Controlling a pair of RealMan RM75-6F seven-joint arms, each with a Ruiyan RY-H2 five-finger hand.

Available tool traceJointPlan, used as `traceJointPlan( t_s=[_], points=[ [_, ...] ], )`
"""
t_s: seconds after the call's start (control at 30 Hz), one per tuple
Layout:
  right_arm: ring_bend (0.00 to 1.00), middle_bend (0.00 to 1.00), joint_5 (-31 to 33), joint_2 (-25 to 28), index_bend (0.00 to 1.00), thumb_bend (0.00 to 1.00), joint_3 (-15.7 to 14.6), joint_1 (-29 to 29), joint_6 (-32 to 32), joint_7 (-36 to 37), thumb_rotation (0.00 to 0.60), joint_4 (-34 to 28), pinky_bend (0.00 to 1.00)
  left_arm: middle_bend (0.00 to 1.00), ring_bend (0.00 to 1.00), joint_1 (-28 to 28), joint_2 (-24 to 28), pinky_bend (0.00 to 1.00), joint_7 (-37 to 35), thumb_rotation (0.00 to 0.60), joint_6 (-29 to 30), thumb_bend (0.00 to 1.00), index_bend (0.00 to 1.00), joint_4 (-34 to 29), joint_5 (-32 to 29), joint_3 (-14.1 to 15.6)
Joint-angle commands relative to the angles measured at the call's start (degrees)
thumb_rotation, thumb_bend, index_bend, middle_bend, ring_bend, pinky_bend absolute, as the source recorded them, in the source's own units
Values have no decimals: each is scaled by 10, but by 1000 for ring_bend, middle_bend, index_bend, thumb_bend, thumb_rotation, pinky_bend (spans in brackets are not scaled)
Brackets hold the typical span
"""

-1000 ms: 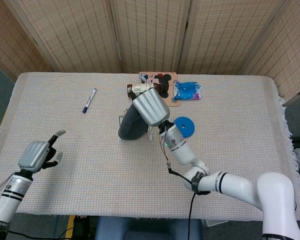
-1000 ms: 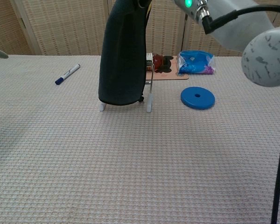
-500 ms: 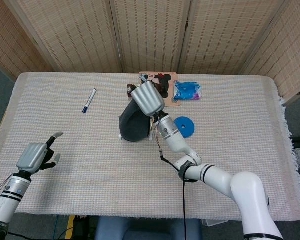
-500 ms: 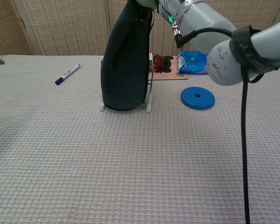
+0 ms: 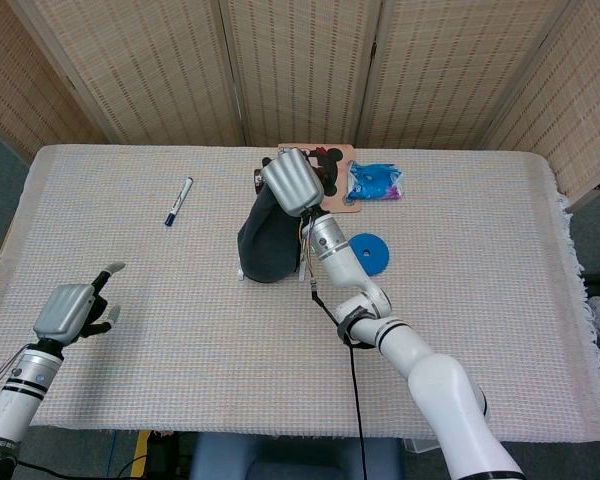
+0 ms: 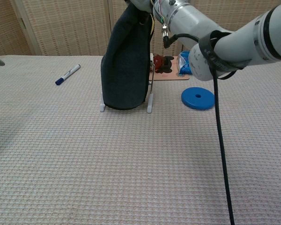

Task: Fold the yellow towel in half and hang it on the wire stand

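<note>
The towel [image 5: 267, 240] looks dark grey here, not yellow. It hangs folded and upright, its lower edge between the feet of the wire stand [image 6: 150, 101] at the table's middle. My right hand [image 5: 292, 182] grips the towel's top from above; in the chest view the hand is cut off by the top edge, and only the towel [image 6: 125, 61] and the wrist [image 6: 178, 14] show. Most of the wire stand [image 5: 302, 272] is hidden behind the cloth. My left hand [image 5: 70, 308] hovers over the near left corner, holding nothing, one finger stretched out.
A blue marker [image 5: 178, 201] lies at the far left. Right of the stand lies a blue disc [image 5: 368, 252], behind it a blue bag [image 5: 375, 180] and a board with a cartoon figure [image 5: 330, 165]. A woven cloth covers the table [image 5: 480, 300].
My right hand has moved away toward the far side with the towel, which now hangs straighter and lower onto the stand. The left hand has sunk slightly.
</note>
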Motion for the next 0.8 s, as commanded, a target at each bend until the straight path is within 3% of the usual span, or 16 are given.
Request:
traceJointPlan(
  t_s=[0.03,0.2,0.27,0.4,0.47,0.57,0.8],
  points=[
    [1000,972,3,-22,657,586,-6,17,-27,30,600,46,1000,969,787,0,0,885,3,600,-2,507,133,0,-4,-1],
    [1000,970,7,-35,655,584,-10,25,-50,50,600,80,1000,969,787,0,0,885,8,600,-5,507,133,-1,-11,-3],
    [1000,963,10,-40,607,565,-11,27,-60,56,600,89,1000,969,787,0,0,885,11,600,-7,507,133,-2,-14,-3],
    [1000,957,20,-45,392,482,-7,33,-80,54,600,104,1000,969,787,-1,-1,885,14,600,-8,507,133,-3,-18,-5],
    [1000,955,27,-46,214,383,-2,37,-87,55,600,108,1000,969,787,0,-1,885,14,600,-7,507,133,-4,-18,-6],
    [995,940,34,-47,35,303,1,40,-92,55,600,110,1000,969,787,1,0,885,15,600,-6,507,133,-4,-19,-6],
    [982,923,37,-37,0,263,-1,36,-77,72,600,103,1000,969,787,3,2,885,11,600,-4,508,133,-4,-17,-6]
  ],
)
